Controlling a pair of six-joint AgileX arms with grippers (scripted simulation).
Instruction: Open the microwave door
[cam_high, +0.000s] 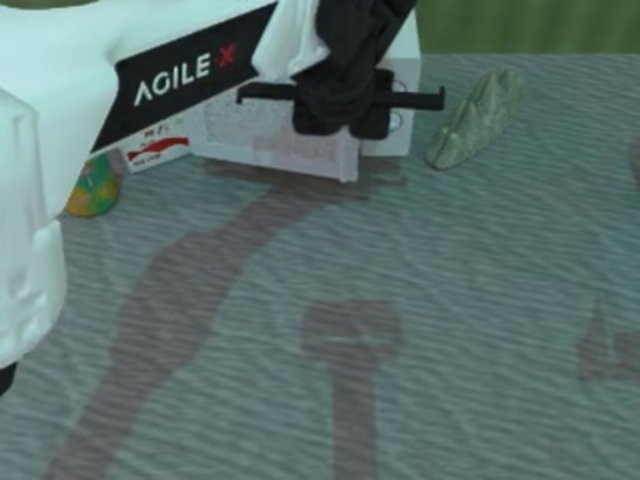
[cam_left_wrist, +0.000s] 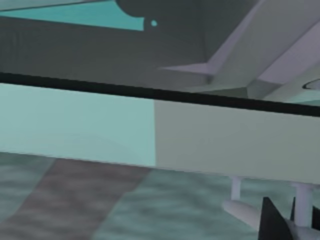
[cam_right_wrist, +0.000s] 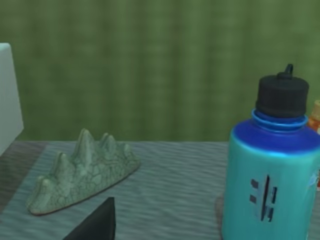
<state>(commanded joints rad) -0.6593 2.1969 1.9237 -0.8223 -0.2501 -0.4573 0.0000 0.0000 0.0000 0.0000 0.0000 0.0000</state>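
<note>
counter: grey-teal, wavy woven-look surface, dark arm shadows across it
white box microwave: stands at far edge, left of centre
green ridged ceramic mountain-shaped piece: lies just right of microwave, apart from it
white carton with red print: far left, beside microwave
round yellow-green object: far left, partly hidden
teal blue bottle with black cap: stands upright on counter, near ceramic piece

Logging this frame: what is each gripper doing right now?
Left gripper: at the microwave door, fingers cannot be told.
Right gripper: out of the top view, state cannot be told.
</note>
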